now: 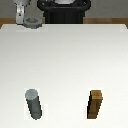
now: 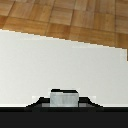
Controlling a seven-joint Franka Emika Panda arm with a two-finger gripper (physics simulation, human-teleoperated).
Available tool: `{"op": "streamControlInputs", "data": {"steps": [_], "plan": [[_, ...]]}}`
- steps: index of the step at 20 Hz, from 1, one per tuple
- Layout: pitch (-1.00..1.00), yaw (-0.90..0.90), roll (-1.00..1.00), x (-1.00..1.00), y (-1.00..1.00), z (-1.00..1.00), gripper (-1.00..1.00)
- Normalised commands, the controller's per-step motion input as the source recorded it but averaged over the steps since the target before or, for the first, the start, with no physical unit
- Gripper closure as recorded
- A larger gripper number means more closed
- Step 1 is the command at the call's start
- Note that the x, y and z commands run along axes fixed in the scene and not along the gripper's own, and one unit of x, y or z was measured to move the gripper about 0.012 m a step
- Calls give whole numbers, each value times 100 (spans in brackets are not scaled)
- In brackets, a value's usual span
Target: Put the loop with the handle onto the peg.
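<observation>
The gripper [image 1: 21, 15] grasps the loop [image 1: 33, 22] by its handle over the tabletop's [image 1: 70, 60] far corner; next, carry it above the peg [image 1: 33, 103] and lower.

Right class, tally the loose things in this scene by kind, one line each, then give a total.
Ring with a handle: 1
Round grey peg: 1
Brown wooden block: 1
Total: 3

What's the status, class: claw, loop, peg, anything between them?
Claw at table's far edge, on the loop; grip unclear. Peg upright, near side. Brown block beside it, off the path.
</observation>
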Motion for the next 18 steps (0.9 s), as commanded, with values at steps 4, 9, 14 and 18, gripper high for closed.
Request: {"op": "streamControlInputs", "data": {"steps": [4, 9, 14, 18], "plan": [[0, 0, 0, 29, 0, 25, 100], [0, 0, 0, 100, 0, 0, 100], [0, 0, 0, 100, 0, 0, 100], [0, 0, 0, 100, 0, 0, 100]]}}
